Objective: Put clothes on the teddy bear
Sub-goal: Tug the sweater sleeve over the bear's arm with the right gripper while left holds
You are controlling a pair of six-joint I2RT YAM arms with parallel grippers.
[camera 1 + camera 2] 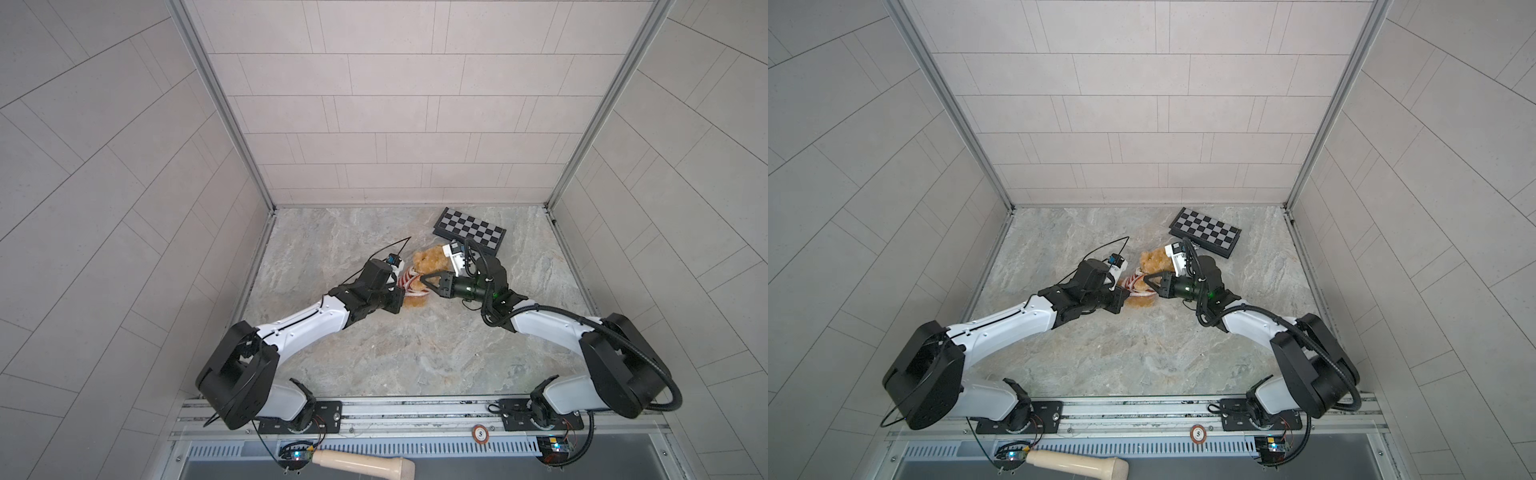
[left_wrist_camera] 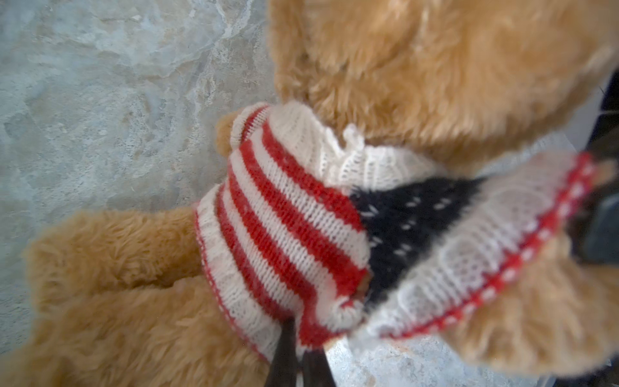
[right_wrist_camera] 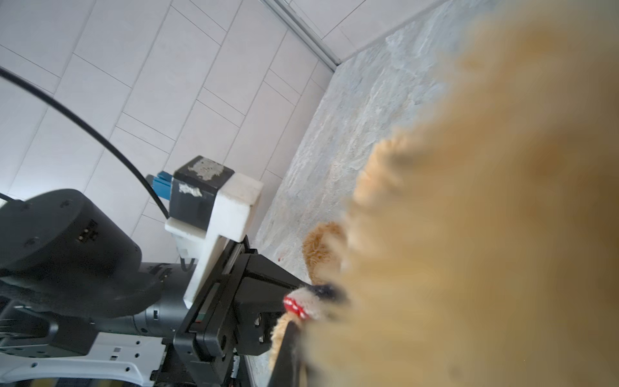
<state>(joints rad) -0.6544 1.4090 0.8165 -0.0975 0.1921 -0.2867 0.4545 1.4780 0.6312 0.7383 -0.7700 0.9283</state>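
Left wrist view: left pincer (image 2: pixel 298 348) pinches hem of red-white striped knit sweater (image 2: pixel 284 217) on fluffy golden-tan teddy bear (image 2: pixel 435 67). In both top views right pincer (image 1: pixel 423 282) clamps sweater too.

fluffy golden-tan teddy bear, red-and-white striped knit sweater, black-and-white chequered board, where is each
fluffy golden-tan teddy bear (image 1: pixel 429 261): in a top view, its head
red-and-white striped knit sweater (image 2: pixel 294 228): left wrist view, its striped part
black-and-white chequered board (image 1: pixel 469 230): in a top view, its chequered face

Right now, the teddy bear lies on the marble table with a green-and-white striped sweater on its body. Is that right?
Only the colour is wrong: in the left wrist view the sweater on the teddy bear has red and white stripes. The rest holds.
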